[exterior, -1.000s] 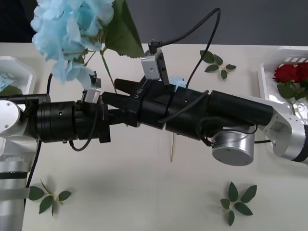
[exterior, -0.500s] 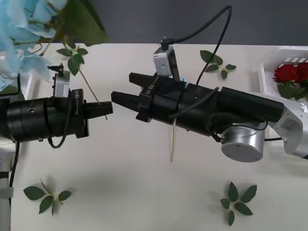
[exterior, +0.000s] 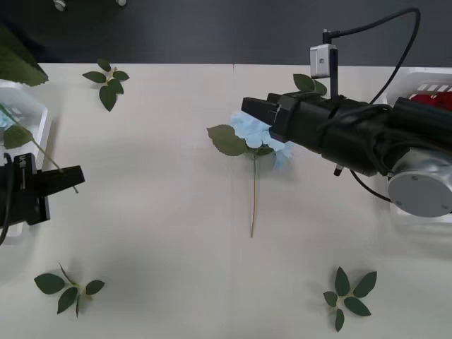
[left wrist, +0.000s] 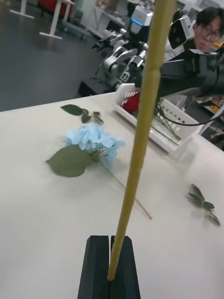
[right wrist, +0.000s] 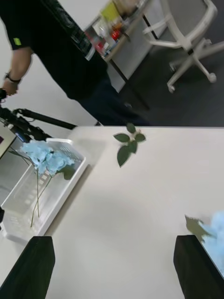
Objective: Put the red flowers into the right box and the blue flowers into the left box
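Observation:
My left gripper [exterior: 73,177] sits at the table's left edge, shut on the thin stem [left wrist: 140,121] of a blue flower, which rises up and left over the left box [exterior: 34,106]. Blue blooms [right wrist: 44,157] show at that box [right wrist: 56,201]; I cannot tell which one is the held one. Another blue flower [exterior: 258,134] lies flat at mid-table with its stem toward me, also seen from the left wrist [left wrist: 93,138]. My right gripper [exterior: 248,108] hovers open high above its bloom. The red flowers [exterior: 439,99] lie in the right box [exterior: 409,76].
Loose green leaf sprigs lie at the far left [exterior: 107,78], the near left [exterior: 67,288], the near right [exterior: 349,296] and behind the right arm [exterior: 305,83]. A large green leaf [exterior: 14,63] of the held flower hangs over the left edge.
The two grippers were together at mid-table. The left arm has drawn back left with the blue flower's stem, and the right arm has drawn back right, uncovering the blue flower on the table.

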You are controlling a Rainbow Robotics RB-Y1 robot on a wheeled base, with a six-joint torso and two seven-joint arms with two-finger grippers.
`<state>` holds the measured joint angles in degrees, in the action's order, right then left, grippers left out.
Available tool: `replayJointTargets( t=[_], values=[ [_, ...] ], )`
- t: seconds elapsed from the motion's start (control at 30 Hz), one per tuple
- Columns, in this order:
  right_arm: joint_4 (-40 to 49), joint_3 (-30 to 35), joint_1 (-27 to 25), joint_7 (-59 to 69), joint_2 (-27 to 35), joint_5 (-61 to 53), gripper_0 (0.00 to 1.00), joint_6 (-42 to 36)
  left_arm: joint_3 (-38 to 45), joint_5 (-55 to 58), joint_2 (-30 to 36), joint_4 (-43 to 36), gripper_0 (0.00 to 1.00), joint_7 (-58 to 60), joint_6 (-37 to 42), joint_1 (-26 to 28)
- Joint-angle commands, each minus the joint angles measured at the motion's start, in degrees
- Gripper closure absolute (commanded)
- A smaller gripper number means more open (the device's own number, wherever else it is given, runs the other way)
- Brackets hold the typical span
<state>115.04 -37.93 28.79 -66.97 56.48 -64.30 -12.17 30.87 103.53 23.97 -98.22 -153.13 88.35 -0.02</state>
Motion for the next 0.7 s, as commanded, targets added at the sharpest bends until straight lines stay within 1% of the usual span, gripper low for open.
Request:
replayJointTargets(
  t=[0.03,0.07,0.1,0.17,0.23,0.33,0.37,0.43,0.53,0.63,0.7],
  values=[
    [3.0,6.5,1.4,7.1,0.7,-4.3,0.25,-12.3,3.8,1.2,4.0,-2.1,1.00,-1.9,-2.6,4.9],
    [3.4,8.7,1.4,9.1,0.4,-5.3,0.25,-17.5,4.6,1.2,4.8,-2.4,1.00,-1.9,-3.6,6.3],
    [3.7,9.6,1.5,10.0,0.1,-5.7,0.25,-19.9,4.9,1.2,5.2,-2.5,1.00,-1.9,-4.1,6.9],
    [4.5,12.9,2.2,15.2,-0.7,-6.8,0.25,-30.2,6.0,1.1,7.1,-2.6,1.00,-1.9,-5.8,9.3],
    [5.2,13.8,3.3,21.0,-1.0,-6.4,0.25,-36.9,6.9,0.4,8.7,-2.6,1.00,-1.9,-6.8,11.1],
    [5.6,13.7,4.9,28.9,-1.7,-6.2,0.25,-43.2,8.4,-2.2,10.7,-2.5,1.00,-1.9,-7.3,12.9],
    [5.7,13.3,6.0,32.6,-2.6,-5.9,0.25,-46.6,9.8,-3.9,11.4,-2.5,1.00,-1.9,-7.4,13.8],
    [5.6,12.7,7.0,35.2,-3.5,-5.5,0.25,-50.1,11.1,-5.6,11.8,-2.5,1.00,-1.9,-7.7,14.7],
    [5.8,10.2,9.9,41.5,-4.7,-3.1,0.25,-56.2,14.1,-8.6,11.9,-2.5,1.00,-1.6,-8.5,16.8],
    [6.2,5.8,12.4,51.1,-6.6,1.7,0.25,-58.3,16.2,-11.3,11.9,-2.5,1.00,3.1,-9.2,18.6],
    [6.1,3.3,13.4,54.6,-7.3,4.6,0.25,-58.4,17.3,-12.2,11.9,-2.5,1.00,5.1,-9.7,19.4]
  ],
)
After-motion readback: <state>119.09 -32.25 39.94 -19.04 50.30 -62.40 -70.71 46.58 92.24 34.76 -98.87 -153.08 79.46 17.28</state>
